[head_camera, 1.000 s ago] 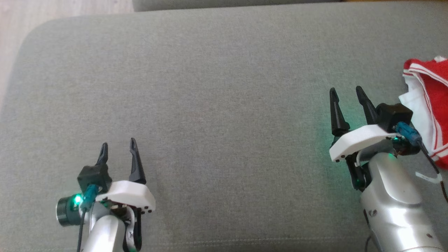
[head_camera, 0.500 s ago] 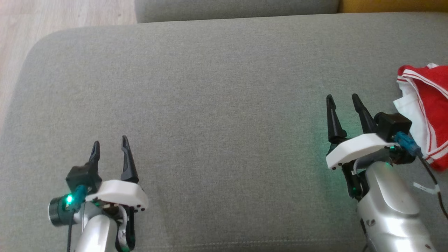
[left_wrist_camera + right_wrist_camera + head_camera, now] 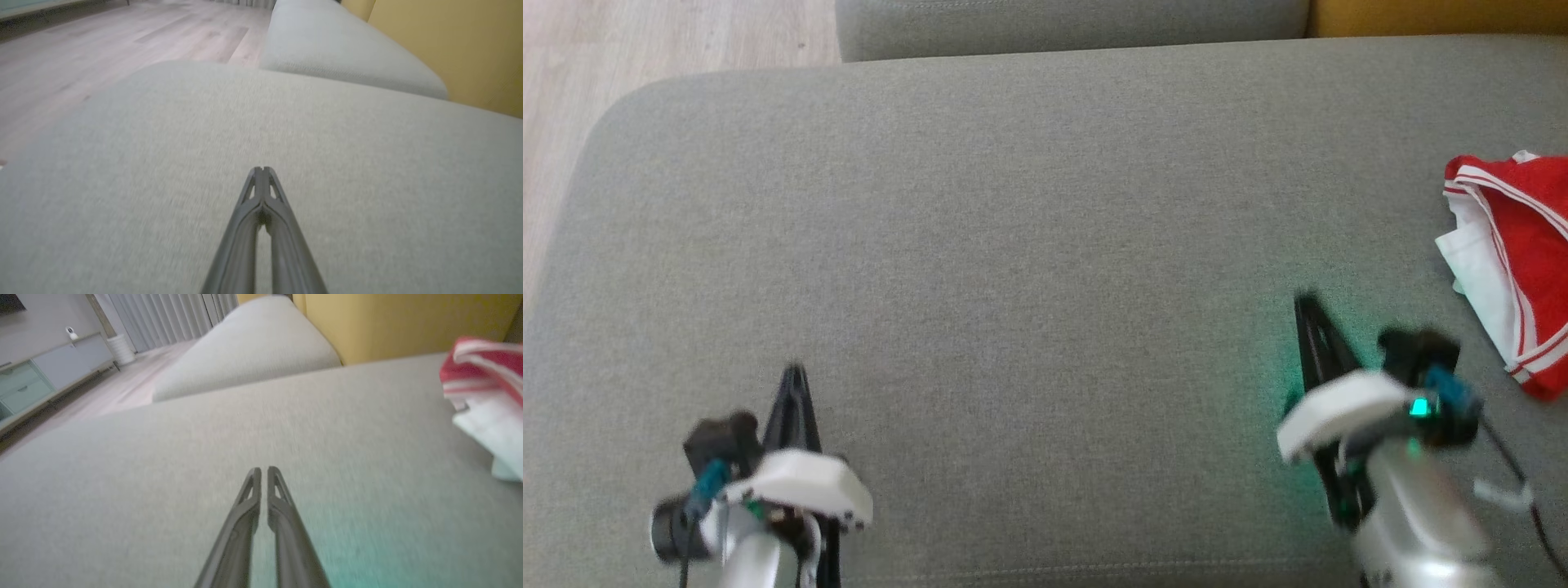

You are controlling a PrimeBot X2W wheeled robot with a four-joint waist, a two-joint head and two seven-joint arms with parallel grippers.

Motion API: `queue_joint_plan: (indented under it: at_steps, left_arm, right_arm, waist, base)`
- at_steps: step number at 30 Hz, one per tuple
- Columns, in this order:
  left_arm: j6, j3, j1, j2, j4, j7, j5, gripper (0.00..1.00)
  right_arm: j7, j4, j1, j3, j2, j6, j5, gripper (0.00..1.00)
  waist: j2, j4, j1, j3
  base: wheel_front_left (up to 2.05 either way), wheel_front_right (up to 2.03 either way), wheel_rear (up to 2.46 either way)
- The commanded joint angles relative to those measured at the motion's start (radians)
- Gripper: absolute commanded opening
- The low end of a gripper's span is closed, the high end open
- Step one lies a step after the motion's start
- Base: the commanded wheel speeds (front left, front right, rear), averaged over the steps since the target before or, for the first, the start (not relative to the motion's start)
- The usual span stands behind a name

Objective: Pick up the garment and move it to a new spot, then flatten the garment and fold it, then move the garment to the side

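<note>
Garment (image 3: 1527, 237) of crumpled red-and-white cloth lies near our right gripper (image 3: 1307, 302), fingers almost touching; our left gripper (image 3: 794, 371) is closed.

A wide grey sofa cushion (image 3: 1045, 245) spreads before me, with a second cushion (image 3: 1070, 24) beyond its far edge. Pale wooden floor (image 3: 670, 33) lies far left, a yellow sofa part far right.

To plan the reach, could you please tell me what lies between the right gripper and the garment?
Only bare grey cushion lies between the right gripper and the garment; the head view shows this stretch.
</note>
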Motion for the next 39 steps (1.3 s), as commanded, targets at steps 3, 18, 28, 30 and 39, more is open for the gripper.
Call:
queue_joint_plan:
  at_steps: [3,18,28,30,39]
  left_arm:
    - [-0.008,0.009,-0.008,0.001,-0.009,0.012,-0.036,0.00]
    - [-0.041,0.034,-0.007,0.003,-0.027,0.053,-0.202,0.00]
    - [-0.063,0.053,-0.007,0.004,-0.039,0.082,-0.311,0.00]
    - [-0.068,0.056,-0.007,0.004,-0.041,0.087,-0.333,0.00]
    - [-0.090,0.075,-0.007,0.005,-0.052,0.116,-0.443,0.00]
  right_arm:
    - [0.012,-0.016,-0.006,-0.010,0.000,0.000,0.035,0.00]
    - [0.053,-0.079,0.030,-0.033,0.001,0.001,0.201,0.00]
    - [0.081,-0.119,0.052,-0.050,0.002,0.002,0.311,0.00]
    - [0.087,-0.127,0.056,-0.054,0.002,0.002,0.333,0.00]
    - [0.116,-0.166,0.078,-0.071,0.003,0.002,0.442,0.00]
  waist:
    - [0.0000,0.000,0.0000,-0.003]
    - [0.0000,0.002,0.0000,-0.016]
    - [0.0000,0.003,0.0000,-0.025]
    - [0.0000,0.003,0.0000,-0.027]
    - [0.0000,0.005,0.0000,-0.036]
  base:
    - [0.00,0.00,0.00]
    - [0.00,0.00,0.00]
    - [0.00,0.00,0.00]
    - [0.00,0.00,0.00]
    - [0.00,0.00,0.00]
